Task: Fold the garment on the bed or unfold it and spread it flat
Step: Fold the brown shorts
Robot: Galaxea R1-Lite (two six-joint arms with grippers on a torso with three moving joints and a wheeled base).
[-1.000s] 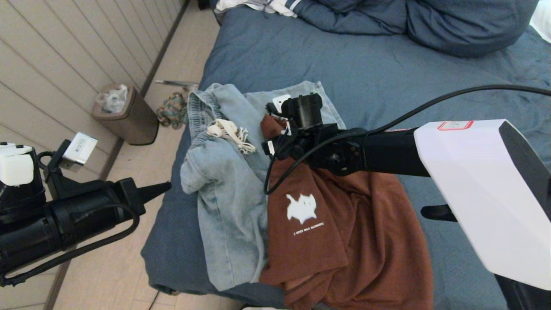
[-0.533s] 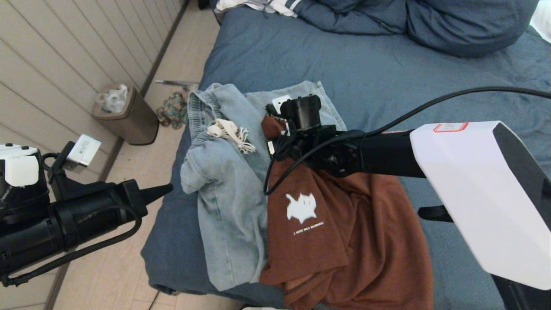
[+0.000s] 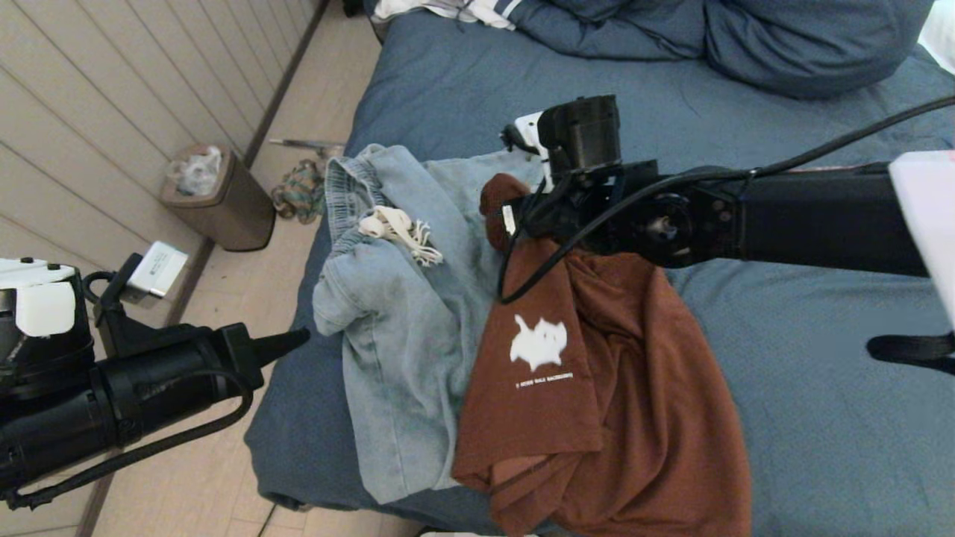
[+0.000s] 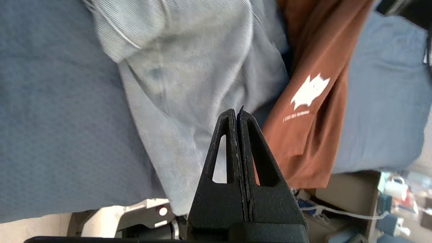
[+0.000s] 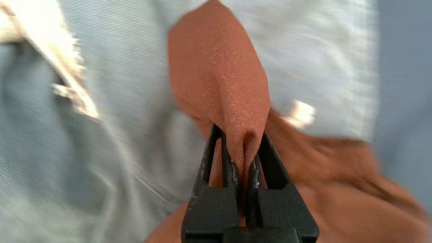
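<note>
Early in the task. Brown shirt [image 3: 589,388] lies crumpled near the bed's [image 3: 783,418] front edge, overlapping grey-blue trousers [image 3: 395,358] toward the left edge. Right gripper [image 5: 243,158] pinches a fold at the shirt's far end, raised above the cover. Left gripper [image 4: 237,116] closed, empty, off the left edge. Nothing flat or folded yet; spreading and smoothing remain.
</note>
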